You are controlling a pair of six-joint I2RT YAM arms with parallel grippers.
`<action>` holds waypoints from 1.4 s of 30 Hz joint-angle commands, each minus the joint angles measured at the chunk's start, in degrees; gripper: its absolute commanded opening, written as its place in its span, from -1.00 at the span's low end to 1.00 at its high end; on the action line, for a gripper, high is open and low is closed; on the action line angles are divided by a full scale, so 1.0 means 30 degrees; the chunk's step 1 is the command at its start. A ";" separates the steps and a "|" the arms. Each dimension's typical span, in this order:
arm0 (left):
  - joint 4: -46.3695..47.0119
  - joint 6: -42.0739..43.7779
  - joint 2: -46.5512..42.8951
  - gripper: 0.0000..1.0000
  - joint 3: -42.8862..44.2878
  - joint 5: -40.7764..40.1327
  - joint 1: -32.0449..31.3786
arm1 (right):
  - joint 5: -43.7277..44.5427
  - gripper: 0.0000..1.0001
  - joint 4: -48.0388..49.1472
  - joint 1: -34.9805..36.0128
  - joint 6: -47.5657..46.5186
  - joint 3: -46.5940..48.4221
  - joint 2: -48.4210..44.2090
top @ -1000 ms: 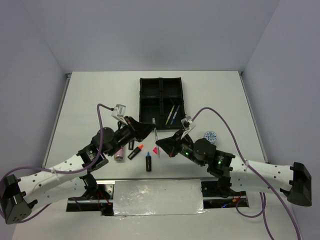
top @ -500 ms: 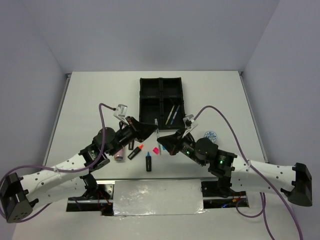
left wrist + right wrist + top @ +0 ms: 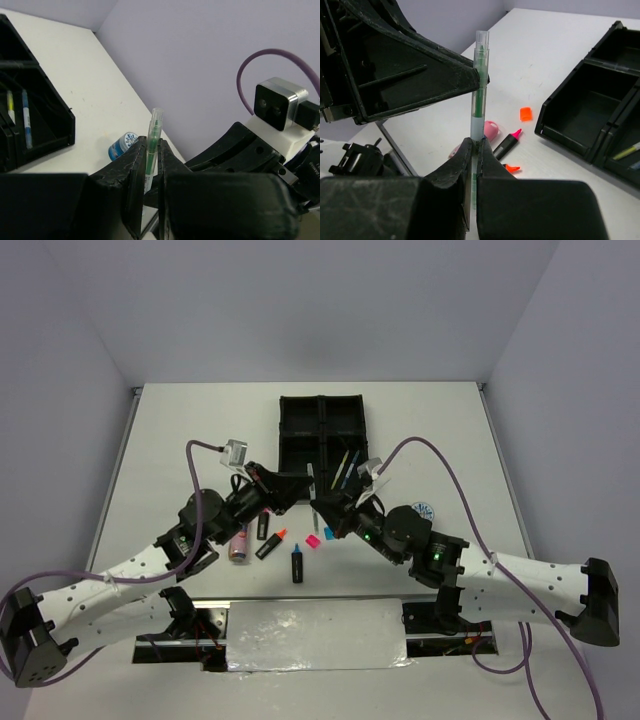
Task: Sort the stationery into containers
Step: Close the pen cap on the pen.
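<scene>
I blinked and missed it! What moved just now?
The left fingers and right fingers, both pinching the green pen, carried it toward the tray. No grip changed; the highlighters and pink square stayed put.

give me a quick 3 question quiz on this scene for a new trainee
1. True or false: the green pen is clamped by the left fingers and the right fingers at the same time.
2. Which compartment of the black tray already holds pens? A) near right B) far left C) none
3. Fill in: the blue-white roll lies to the ___ of the tray, on the robot's own sides.

Key: 1 true; 2 A; 3 right.
</scene>
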 commanded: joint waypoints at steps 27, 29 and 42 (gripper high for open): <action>-0.3295 0.4935 -0.0640 0.13 0.1669 0.2518 -0.0415 | -0.0601 -1.00 0.3112 -0.0133 -0.1493 0.0507 -0.0977; -0.3236 0.4878 -0.0699 0.05 0.1582 0.2460 -0.0415 | -0.0689 -1.00 0.3083 -0.0104 -0.1493 0.0536 -0.0948; -0.1216 0.6281 -0.2102 -0.94 0.0615 0.3981 -0.0386 | -0.3878 -1.00 0.3347 -0.0162 -0.1990 0.0243 -0.0509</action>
